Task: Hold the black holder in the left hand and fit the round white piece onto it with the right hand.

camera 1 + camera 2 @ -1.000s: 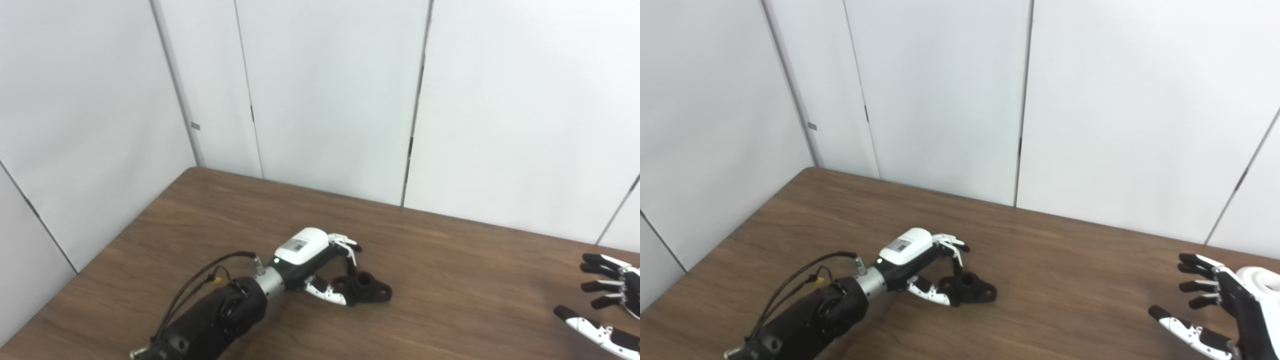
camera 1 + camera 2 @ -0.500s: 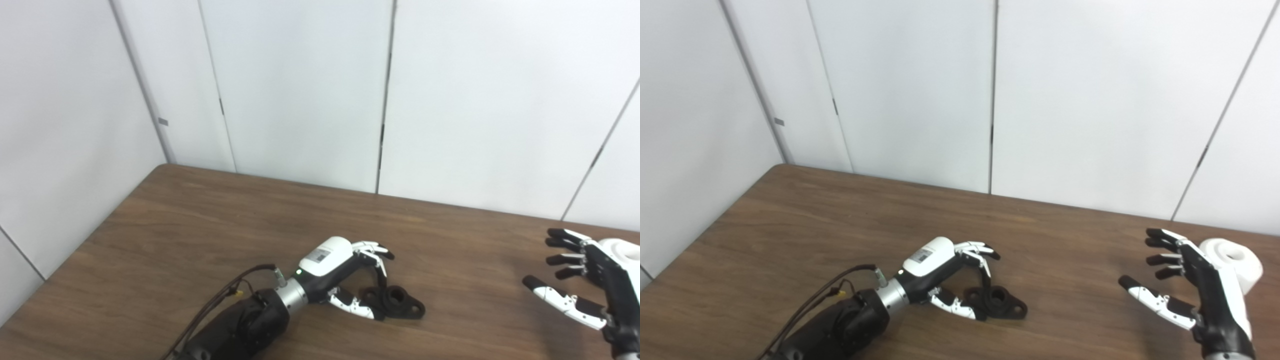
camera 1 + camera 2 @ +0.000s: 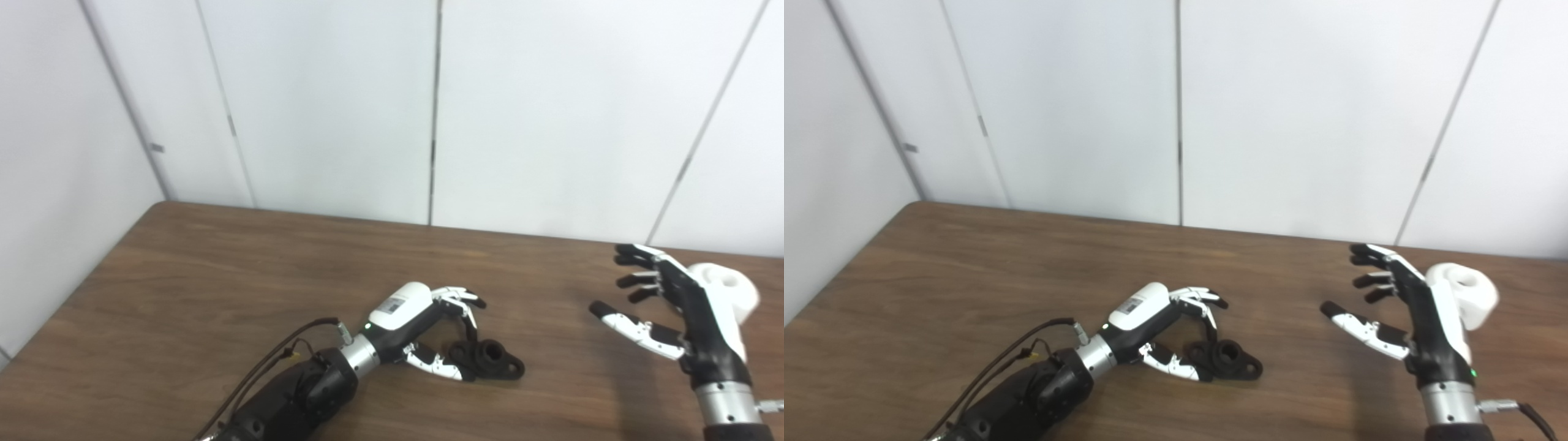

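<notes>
The black holder (image 3: pixel 490 360) lies flat on the brown table (image 3: pixel 245 275), near the front middle. My left hand (image 3: pixel 422 318) curls round its left end, fingers arched over the top and thumb low against the side, shut on it while it rests on the wood. The round white piece (image 3: pixel 1467 294), a short cylinder with a hole in its top, stands at the far right of the table. My right hand (image 3: pixel 1402 318) hovers upright just left of it and in front of it, fingers spread and open. It holds nothing and hides part of the piece.
White wall panels (image 3: pixel 343 110) close off the table's far edge and left side. A dark cable (image 3: pixel 275 361) loops off my left forearm. Bare wood lies between the two hands.
The whole view has swung to the right, bringing the right hand and the white piece fully into sight. The left hand keeps the same hold on the holder, and the right hand stays open.
</notes>
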Motion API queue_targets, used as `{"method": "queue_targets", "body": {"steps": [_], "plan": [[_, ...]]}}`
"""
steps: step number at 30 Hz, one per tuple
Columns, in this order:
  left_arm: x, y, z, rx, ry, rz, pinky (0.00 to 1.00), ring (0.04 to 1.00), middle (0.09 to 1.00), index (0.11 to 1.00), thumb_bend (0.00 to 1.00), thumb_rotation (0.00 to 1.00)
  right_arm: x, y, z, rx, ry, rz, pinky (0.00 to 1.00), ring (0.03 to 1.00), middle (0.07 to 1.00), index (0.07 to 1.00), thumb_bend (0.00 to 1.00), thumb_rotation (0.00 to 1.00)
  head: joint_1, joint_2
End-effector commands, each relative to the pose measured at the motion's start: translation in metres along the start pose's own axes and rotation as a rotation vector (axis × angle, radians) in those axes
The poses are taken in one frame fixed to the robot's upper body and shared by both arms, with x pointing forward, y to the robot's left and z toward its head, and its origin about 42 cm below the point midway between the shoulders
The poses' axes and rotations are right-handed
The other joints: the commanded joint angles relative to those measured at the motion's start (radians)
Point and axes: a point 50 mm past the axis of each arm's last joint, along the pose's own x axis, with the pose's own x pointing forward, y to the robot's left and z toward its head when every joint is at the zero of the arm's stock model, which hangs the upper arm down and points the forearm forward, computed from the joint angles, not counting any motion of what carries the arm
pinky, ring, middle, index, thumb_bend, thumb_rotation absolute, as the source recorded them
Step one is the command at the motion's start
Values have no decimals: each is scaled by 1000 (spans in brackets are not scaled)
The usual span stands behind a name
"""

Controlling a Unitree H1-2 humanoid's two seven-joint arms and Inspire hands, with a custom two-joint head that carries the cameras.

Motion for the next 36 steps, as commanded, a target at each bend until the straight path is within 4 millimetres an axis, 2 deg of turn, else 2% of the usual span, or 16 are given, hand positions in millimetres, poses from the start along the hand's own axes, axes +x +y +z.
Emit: {"method": "queue_targets", "body": {"steps": [1,2,3,9,15,18,26,32,34,36], "plan": [[-33,-48,-20,-27,113,-189,696,872,821,488,524,61,13,-5,20,-7,-92,-47,495,609,723,748,560,362,-35,2],[-35,-48,-22,-33,122,-187,699,874,822,487,524,61,13,-4,21,-9,-94,-48,496,610,722,749,559,362,-35,2],[-39,-47,-26,-48,139,-180,701,875,822,487,524,60,14,-2,23,-9,-94,-49,497,610,722,749,559,361,-73,4],[-55,-38,-42,-100,199,-168,751,875,828,488,523,57,18,9,33,-11,-98,-51,513,631,736,753,553,358,-198,-1],[-66,-23,-45,-17,168,-188,712,857,819,488,523,53,27,10,40,-28,-99,-52,509,635,733,749,570,357,-334,-19],[-69,-17,-46,-6,161,-185,711,846,809,488,522,51,33,8,43,-51,-104,-50,500,639,734,747,576,338,-377,-28],[-74,-9,-46,0,151,-191,698,831,801,488,522,49,55,-16,44,-204,-104,-25,516,650,736,758,602,352,-443,-64],[-75,-4,-47,-1,151,-204,697,835,806,488,521,47,71,-38,42,-351,-74,8,521,630,704,746,677,346,-504,-84],[-76,-2,-47,-5,152,-208,709,836,807,488,521,46,77,-49,43,-417,-40,30,542,702,793,762,694,343,-516,-90],[-76,-2,-47,-6,150,-206,707,833,804,488,521,46,82,-59,45,-478,3,52,560,755,844,777,705,355,-524,-97]]}}
